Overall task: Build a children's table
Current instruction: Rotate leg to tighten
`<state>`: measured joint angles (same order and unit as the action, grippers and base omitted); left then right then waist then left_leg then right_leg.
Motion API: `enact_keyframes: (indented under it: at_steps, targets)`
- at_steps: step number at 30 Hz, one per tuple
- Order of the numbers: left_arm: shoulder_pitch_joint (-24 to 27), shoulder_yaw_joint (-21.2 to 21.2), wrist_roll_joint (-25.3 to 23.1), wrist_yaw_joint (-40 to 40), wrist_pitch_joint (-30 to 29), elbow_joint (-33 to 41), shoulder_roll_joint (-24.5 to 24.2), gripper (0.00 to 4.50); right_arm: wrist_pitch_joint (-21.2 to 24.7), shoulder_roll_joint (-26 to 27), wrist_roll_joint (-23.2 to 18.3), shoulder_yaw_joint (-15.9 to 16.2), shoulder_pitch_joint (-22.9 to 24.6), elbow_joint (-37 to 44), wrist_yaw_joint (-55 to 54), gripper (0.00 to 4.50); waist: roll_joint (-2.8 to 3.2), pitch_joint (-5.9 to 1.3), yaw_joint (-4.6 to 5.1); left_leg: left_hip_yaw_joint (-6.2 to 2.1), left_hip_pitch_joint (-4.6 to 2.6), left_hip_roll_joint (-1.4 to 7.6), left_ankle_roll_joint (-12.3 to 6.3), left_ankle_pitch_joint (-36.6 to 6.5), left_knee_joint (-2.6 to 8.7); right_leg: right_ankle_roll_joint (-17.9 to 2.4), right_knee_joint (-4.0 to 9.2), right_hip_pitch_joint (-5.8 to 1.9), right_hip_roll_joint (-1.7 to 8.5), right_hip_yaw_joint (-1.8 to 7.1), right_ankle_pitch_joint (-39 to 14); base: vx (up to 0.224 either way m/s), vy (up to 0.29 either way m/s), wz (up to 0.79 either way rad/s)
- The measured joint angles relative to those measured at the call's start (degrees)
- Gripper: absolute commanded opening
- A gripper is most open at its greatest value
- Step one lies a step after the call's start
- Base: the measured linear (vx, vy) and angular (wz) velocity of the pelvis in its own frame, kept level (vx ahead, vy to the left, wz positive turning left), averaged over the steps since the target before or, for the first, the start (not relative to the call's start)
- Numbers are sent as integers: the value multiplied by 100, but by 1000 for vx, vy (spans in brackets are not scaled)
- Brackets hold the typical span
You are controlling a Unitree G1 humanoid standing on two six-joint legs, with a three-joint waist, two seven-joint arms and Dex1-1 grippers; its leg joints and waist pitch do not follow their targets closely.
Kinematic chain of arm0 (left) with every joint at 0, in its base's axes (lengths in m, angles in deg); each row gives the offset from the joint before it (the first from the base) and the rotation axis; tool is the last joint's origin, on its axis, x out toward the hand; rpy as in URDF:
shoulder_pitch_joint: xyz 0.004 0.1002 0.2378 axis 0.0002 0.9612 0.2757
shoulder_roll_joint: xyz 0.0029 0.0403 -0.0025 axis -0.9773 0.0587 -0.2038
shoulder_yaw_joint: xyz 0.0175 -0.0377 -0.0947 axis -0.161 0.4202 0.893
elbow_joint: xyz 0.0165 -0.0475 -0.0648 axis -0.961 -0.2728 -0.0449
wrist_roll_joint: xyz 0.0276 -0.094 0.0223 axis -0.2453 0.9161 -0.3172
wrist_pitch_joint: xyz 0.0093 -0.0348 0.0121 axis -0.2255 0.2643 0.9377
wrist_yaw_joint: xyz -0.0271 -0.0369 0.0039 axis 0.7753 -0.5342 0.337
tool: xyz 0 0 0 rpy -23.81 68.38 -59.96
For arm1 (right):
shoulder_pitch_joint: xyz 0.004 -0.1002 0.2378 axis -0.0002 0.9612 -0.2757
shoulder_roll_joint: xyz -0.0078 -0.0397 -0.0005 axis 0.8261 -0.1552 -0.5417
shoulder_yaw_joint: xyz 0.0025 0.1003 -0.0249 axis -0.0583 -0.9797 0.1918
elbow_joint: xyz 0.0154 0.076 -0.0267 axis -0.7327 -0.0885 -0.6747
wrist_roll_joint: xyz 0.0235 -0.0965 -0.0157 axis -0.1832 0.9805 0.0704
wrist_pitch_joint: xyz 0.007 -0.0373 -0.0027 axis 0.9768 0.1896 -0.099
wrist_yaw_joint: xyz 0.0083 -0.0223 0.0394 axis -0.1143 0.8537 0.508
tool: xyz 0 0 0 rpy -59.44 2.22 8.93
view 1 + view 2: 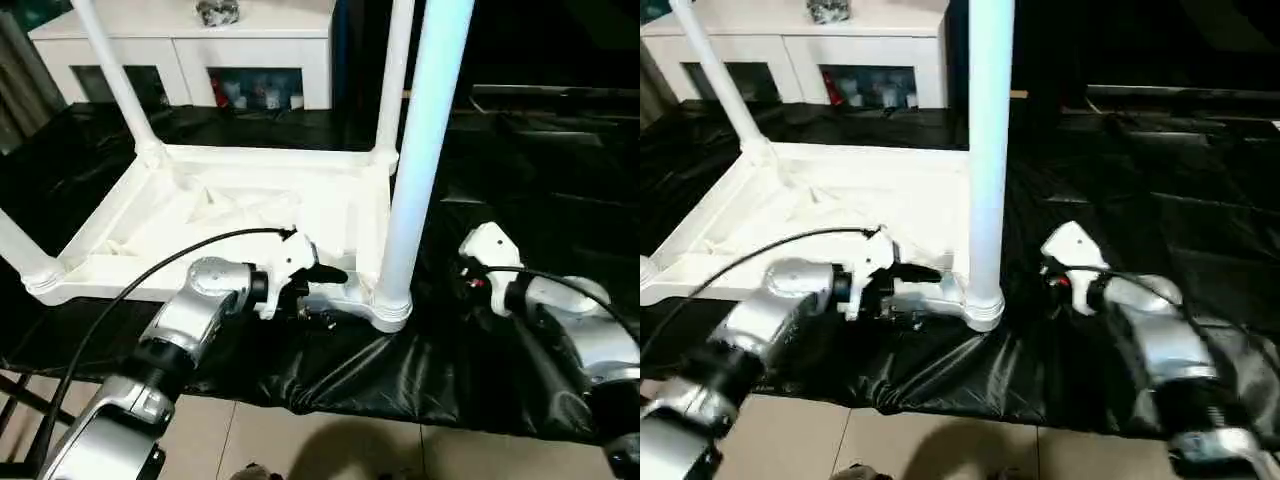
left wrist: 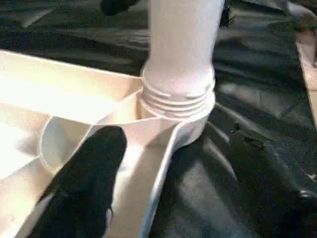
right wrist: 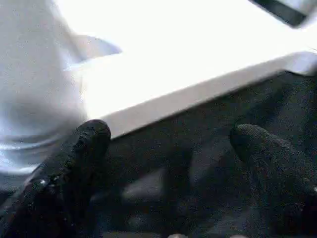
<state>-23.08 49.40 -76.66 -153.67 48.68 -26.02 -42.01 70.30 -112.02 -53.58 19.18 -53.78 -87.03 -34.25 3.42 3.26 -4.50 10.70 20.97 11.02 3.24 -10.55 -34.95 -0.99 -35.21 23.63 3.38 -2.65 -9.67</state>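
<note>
Tabletop upside down, legs upright; left gripper at rim, unclear; right gripper spread, empty.

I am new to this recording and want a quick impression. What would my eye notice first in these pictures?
First, the white tabletop lying upside down on black sheeting, with white legs standing up from its corner sockets; the nearest leg rises tall in the middle of the view. Next, the left gripper reaches to the tabletop's near edge beside that leg's socket, while the right gripper, open and empty, hangs over the sheeting on the other side.
</note>
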Motion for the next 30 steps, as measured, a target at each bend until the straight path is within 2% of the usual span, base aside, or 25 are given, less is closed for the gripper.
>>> enact_keyframes:
  at_steps: [4, 12, 21, 30]
  targets:
    - [-302, -11, -85, -266, 58, -663, -23, 327, 337, -476, -179, 63, 431, 634, 608, 450, 2, -2, -48, -4, 2, -2, -3, 2, 1, 3, 7, -6, 0, -1, 0, 0, 0, 0]
    - [-712, -11, -186, -412, 372, -1589, 241, 273, 1143, -847, -659, 108, 808, 1607, 1194, 450, 4, -4, -67, -22, 2, -3, -6, 2, 0, 8, 24, -23, 1, -17, -1, 0, 0, 0]
    - [-1003, -8, -472, -266, 725, -2321, 352, 192, 1435, -884, -762, 110, 847, 1776, 1248, 450, 7, -6, -70, -43, 7, -4, -8, 5, 0, 10, 29, -29, 3, -39, -2, 0, 0, 0]
    - [-1110, 51, -548, -241, 878, -2628, 413, 132, 1539, -918, -767, 110, 873, 1930, 1221, 450, 18, -12, -72, -79, 6, -4, -7, 5, 0, 11, 37, -56, 13, -88, -3, 0, 0, 0]
